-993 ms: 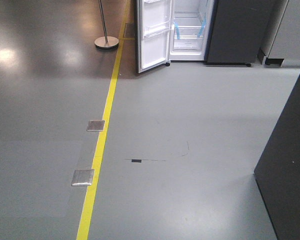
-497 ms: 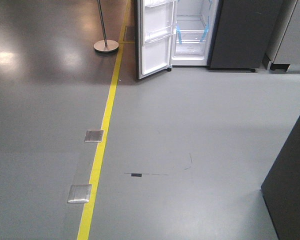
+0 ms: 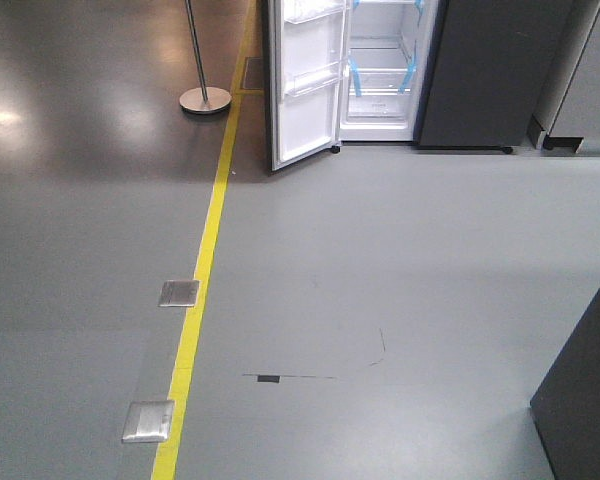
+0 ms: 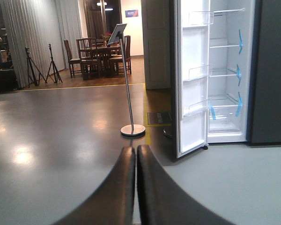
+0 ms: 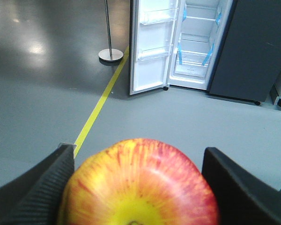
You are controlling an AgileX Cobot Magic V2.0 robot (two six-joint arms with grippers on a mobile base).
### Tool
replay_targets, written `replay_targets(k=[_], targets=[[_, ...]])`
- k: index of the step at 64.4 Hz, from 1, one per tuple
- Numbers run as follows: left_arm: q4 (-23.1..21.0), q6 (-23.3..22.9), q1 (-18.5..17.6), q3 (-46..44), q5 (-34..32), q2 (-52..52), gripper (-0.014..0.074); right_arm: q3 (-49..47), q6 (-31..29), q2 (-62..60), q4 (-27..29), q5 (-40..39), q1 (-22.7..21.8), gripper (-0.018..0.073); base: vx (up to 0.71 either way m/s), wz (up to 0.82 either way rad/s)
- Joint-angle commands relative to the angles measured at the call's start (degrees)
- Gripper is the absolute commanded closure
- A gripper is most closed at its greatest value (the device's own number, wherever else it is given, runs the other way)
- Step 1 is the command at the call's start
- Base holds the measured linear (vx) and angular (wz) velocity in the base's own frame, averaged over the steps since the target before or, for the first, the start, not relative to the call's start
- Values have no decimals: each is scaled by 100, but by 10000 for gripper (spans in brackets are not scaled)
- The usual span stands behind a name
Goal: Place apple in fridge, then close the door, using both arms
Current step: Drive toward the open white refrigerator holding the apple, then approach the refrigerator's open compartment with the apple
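The apple (image 5: 138,187) is sitting clamped in the right pincer (image 5: 139,183), its two dark fingers (image 5: 40,190) pressing on opposite sides at the widest part, with the yellow stem end facing the wrist camera. It is looking firm and fairly light, but its smooth, waxy skin is probably making it slippery, and its flesh is likely to bruise under a hard squeeze. Gripping across the widest part, as here, is probably the safest hold, since a grasp nearer the top or bottom risks letting the round fruit squirt out. Once set down it may roll, so a flat shelf or a bin seems the wiser spot. The left pincer (image 4: 136,178) is carrying nothing, its fingers lying pressed together. The fridge (image 3: 380,70) is standing well apart from the robot across the grey floor (image 3: 380,280), to the right of the yellow line (image 3: 205,260), and its door (image 3: 305,90) is hanging wide open, showing the white inner face with clear door bins (image 3: 312,78).
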Motion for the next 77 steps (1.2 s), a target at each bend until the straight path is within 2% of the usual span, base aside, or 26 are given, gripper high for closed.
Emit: replay_targets(k=[1,77], targets=[[-41,-56,-34,-102,-439,-87,603,-144,-42,-34,52,-469,-8,461,20,-5],[-41,-56,-34,-102,-439,-87,603,-144,-42,-34,52,-469,-8,461,20,-1]])
